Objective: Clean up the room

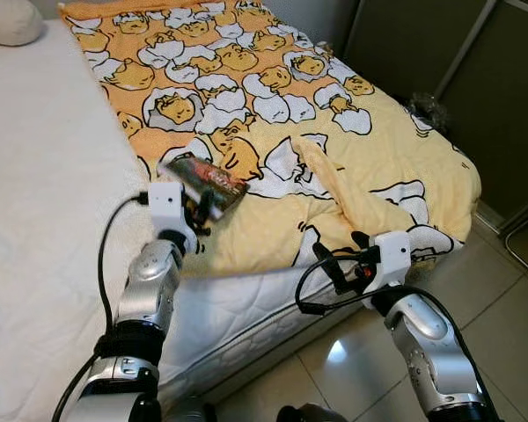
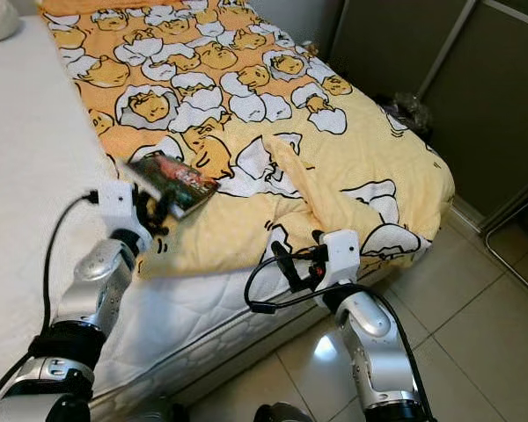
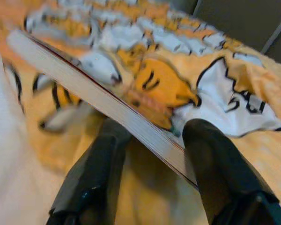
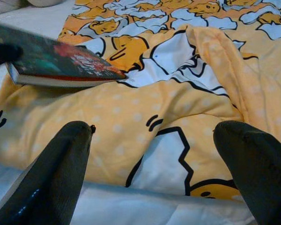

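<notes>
A dark-covered book point(image 1: 203, 182) with red lettering is clamped in the left tool point(image 1: 199, 214), whose two black fingers point(image 3: 99, 173) pinch the book's lower edge, one on each face. The book is held tilted, its far end angled up and away from the tool, just above the yellow blanket point(image 1: 273, 105). In the left wrist view the pale page edge point(image 3: 107, 101) runs diagonally between the fingers, blurred.

Beyond and beneath the left tool lies the blanket, printed with white-and-yellow cartoon egg figures, spread over the foot half of the bed point(image 1: 44, 193). A raised fold point(image 1: 334, 180) in the blanket runs between the two tools, nearer the right one. On the left tool's outer side is bare white sheet, with a pale pillow point(image 1: 9, 19) at the far corner.

The right tool point(image 1: 345, 259) hovers at the edge of the mattress, well apart from the book, its fingers point(image 4: 61, 164) spread wide and gripping nothing, pointing across the blanket toward the book. Below it is glossy tiled floor point(image 1: 510, 325), and beyond it dark wardrobe panels point(image 1: 440, 53).
</notes>
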Tool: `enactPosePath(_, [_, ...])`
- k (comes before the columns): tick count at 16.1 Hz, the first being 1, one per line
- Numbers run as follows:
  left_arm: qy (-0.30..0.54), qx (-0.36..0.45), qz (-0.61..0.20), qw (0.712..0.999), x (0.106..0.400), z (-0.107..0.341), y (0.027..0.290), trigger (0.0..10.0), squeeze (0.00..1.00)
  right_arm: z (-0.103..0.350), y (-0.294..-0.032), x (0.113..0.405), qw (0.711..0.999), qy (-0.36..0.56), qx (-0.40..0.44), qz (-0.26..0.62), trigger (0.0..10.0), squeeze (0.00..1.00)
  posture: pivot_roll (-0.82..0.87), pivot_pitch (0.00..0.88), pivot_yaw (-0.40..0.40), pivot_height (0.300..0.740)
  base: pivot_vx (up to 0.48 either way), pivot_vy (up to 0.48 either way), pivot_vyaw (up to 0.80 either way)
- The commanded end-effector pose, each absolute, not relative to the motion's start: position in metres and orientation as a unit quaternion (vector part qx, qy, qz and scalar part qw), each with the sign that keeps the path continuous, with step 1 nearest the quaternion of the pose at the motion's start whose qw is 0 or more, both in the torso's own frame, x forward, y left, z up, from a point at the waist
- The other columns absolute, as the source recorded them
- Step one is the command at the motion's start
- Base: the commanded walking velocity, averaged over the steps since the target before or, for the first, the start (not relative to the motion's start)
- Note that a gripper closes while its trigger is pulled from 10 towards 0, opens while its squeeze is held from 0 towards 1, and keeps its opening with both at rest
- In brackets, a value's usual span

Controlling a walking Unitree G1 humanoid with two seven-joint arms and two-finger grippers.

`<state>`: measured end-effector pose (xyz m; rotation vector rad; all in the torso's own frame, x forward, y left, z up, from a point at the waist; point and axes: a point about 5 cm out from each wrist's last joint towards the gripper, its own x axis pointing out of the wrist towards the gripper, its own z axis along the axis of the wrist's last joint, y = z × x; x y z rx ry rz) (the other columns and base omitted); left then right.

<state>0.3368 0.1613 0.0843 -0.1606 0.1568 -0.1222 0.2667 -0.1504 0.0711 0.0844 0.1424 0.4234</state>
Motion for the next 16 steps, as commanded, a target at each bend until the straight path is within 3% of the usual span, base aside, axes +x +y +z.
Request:
enactPosePath(1, [0.101,-0.124,-0.073,0.984,0.340,0.082,0.153,10.0,0.41,0.073,-0.155,0.265,0.976,0.068,0.034,0.205,10.0,0.00,-0.08,0.029,-0.064,0.740,0.000,0.000,0.00])
enactPosePath(2, [0.113,-0.159,-0.075,0.978,0.340,0.078,0.149,0.0,0.41,0.073,-0.155,0.265,0.976,0.068,0.034,0.205,10.0,0.00,-0.08,0.030,-0.063,0.740,0.000,0.000,0.00])
enactPosePath(3, [0.117,-0.184,-0.073,0.973,0.340,0.077,0.148,0.0,0.38,0.073,-0.155,0.265,0.976,0.068,0.034,0.204,10.0,0.00,-0.08,0.030,-0.063,0.740,0.000,0.000,0.00])
enactPosePath(4, [0.118,-0.196,-0.072,0.971,0.341,0.077,0.147,0.0,0.00,0.073,-0.155,0.265,0.976,0.068,0.034,0.204,10.0,0.00,-0.08,0.032,-0.061,0.740,0.000,0.000,0.00])
enactPosePath(9, [0.137,-0.366,0.004,0.920,0.347,0.074,0.155,0.0,0.00,0.072,-0.155,0.265,0.976,0.069,0.033,0.202,10.0,0.00,-0.08,0.033,-0.059,0.740,0.000,0.000,0.00])
enactPosePath(12, [0.127,-0.355,0.013,0.926,0.347,0.075,0.161,0.0,0.00,0.073,-0.155,0.265,0.977,0.068,0.033,0.201,10.0,0.00,-0.08,0.032,-0.059,0.740,0.000,0.000,0.00])
enactPosePath(13, [0.119,-0.300,0.002,0.946,0.346,0.076,0.164,0.0,0.00,0.073,-0.155,0.265,0.977,0.068,0.033,0.200,10.0,0.00,-0.08,0.030,-0.058,0.740,0.000,0.000,0.00])
enactPosePath(16, [0.092,-0.227,0.000,0.970,0.343,0.082,0.177,0.0,0.00,0.073,-0.156,0.266,0.977,0.068,0.033,0.199,10.0,0.00,-0.07,0.028,-0.058,0.740,0.000,0.000,0.00])
